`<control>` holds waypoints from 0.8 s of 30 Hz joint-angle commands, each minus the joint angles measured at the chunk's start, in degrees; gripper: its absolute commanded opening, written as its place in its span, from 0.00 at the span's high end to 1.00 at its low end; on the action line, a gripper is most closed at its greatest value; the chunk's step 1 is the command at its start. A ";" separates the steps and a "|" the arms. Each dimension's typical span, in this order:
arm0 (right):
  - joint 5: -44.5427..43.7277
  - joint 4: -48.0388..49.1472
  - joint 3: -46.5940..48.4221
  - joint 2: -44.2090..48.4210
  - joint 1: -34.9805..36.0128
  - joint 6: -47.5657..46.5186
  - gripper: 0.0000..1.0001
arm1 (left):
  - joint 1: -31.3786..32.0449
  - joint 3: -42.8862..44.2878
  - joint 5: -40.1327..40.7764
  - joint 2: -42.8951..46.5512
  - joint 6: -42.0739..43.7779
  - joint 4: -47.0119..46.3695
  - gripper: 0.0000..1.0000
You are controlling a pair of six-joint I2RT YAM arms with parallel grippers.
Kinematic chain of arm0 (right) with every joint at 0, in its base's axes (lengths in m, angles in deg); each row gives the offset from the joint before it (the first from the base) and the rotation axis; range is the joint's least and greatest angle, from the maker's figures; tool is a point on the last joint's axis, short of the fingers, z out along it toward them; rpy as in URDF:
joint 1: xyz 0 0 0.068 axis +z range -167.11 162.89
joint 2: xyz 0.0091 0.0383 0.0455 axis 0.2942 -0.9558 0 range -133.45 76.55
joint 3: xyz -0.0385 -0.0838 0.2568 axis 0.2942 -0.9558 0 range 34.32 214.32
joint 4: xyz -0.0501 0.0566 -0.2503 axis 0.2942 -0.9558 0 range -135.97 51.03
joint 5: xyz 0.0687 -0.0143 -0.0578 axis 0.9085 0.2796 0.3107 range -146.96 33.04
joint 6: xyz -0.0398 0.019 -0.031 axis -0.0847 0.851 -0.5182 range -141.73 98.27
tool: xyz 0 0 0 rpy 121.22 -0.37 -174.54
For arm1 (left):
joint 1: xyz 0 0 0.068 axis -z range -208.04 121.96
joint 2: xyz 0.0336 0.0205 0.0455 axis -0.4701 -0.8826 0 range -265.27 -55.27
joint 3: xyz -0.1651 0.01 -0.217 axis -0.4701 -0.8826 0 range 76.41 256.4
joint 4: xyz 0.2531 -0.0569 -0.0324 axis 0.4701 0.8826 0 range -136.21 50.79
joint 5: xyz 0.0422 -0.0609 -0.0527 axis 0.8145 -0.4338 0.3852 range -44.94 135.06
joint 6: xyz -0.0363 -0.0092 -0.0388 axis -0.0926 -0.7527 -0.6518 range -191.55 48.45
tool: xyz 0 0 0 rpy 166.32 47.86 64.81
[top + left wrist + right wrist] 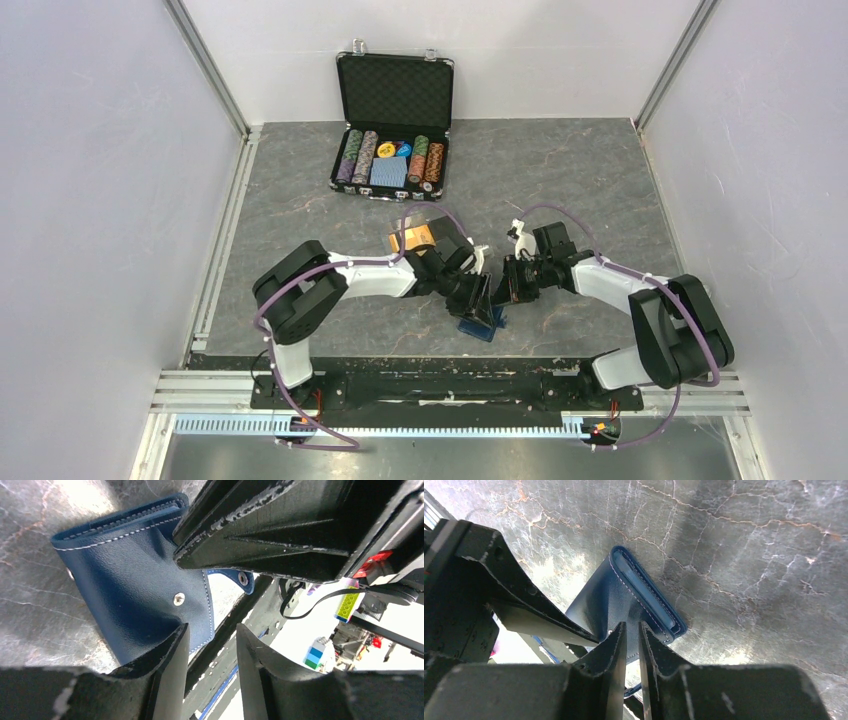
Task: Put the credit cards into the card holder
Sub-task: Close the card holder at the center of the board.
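The navy-blue card holder [482, 328] stands tilted on the table near the front edge, between both grippers. In the left wrist view the card holder [130, 580] is folded, with its snap and tab showing. My right gripper [633, 627] is shut on the edge of the card holder [609, 595]; the right gripper also shows in the top view [503, 290] and in the left wrist view [280, 530]. My left gripper [212, 635] is open beside the holder's lower corner, not gripping it, and it shows in the top view [476, 300]. A gold-orange credit card [412, 238] lies behind the left wrist; the other cards are hidden.
An open black chip briefcase [392, 150] with poker chips and a blue deck stands at the back. A clear tray [442, 222] holds the gold card. White walls close in both sides. A metal rail [450, 385] runs along the near edge.
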 commanded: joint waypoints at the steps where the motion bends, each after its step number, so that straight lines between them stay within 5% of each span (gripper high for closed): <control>1: -4.61 0.34 -2.30 -2.38 0.30 -1.14 0.83 | 0.55 2.02 3.05 2.18 -1.57 -1.28 0.53; 14: -5.09 1.02 -3.09 -2.24 0.31 0.40 0.86 | 2.84 9.50 6.35 -3.70 0.62 3.08 0.55; 24: -5.10 0.67 -3.53 -1.98 0.31 0.23 0.87 | 2.87 9.56 10.72 -2.24 2.25 6.94 0.90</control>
